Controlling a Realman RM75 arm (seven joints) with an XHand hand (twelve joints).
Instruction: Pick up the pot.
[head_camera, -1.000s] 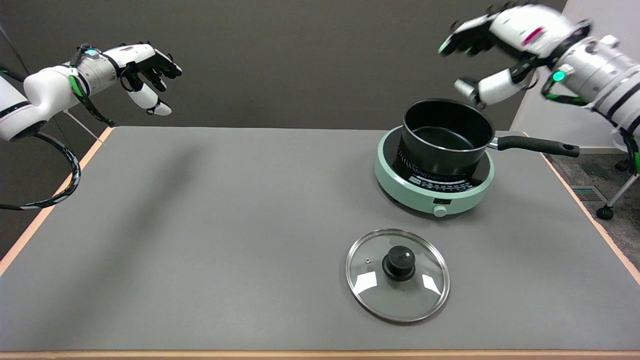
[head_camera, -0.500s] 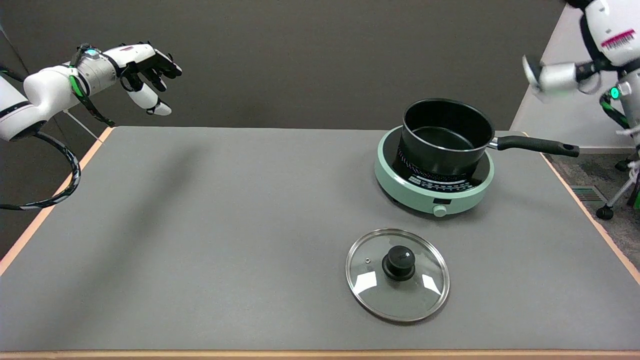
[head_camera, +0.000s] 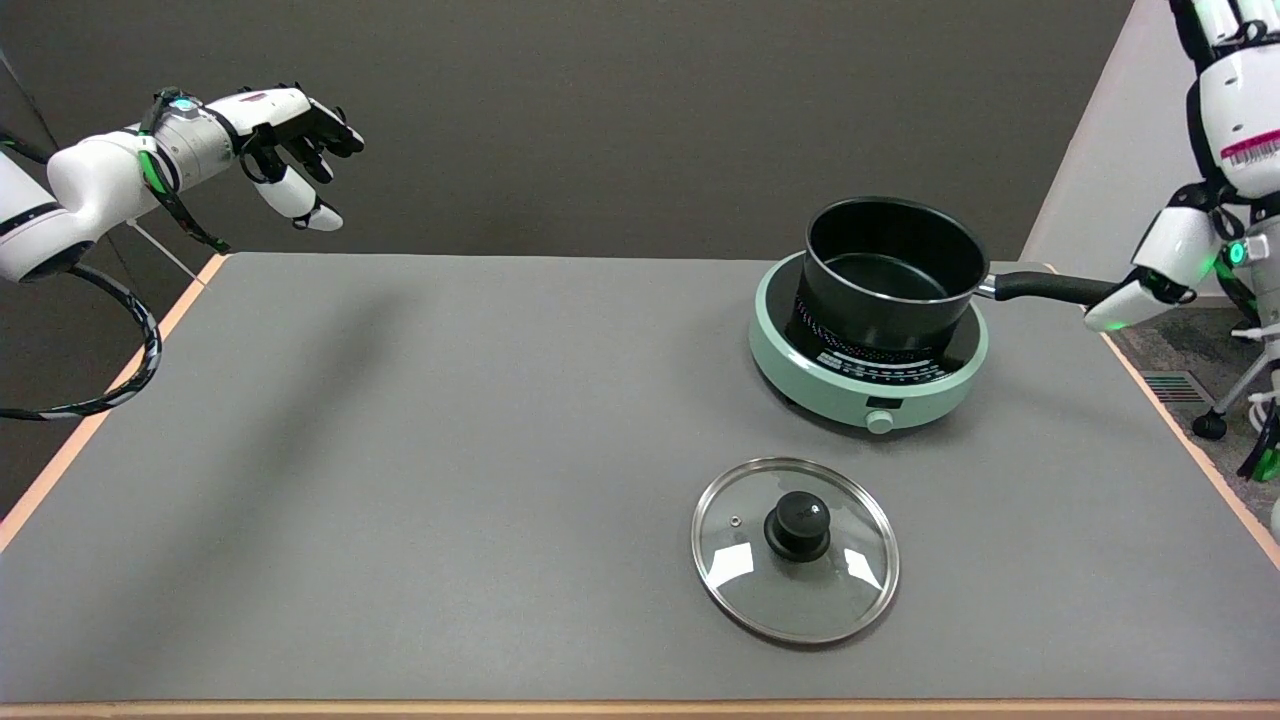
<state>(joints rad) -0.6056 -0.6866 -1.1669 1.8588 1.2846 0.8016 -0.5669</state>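
The black pot stands upright and empty on a mint-green round cooker at the table's back right. Its long black handle points right, toward the table edge. My right hand hangs at the picture's far right edge, largely cut off by the frame. One white finger reaches down and left, and its tip covers the far end of the handle. I cannot tell whether it touches the handle. Nothing is gripped.
A glass lid with a black knob lies flat on the grey table, in front of the cooker. The idle left hand hovers at the upper left. The table's right edge runs just below the handle's end.
My right hand swung from above the pot's far rim out to the right, and is now beside the end of the handle. Pot, cooker and lid have not moved.
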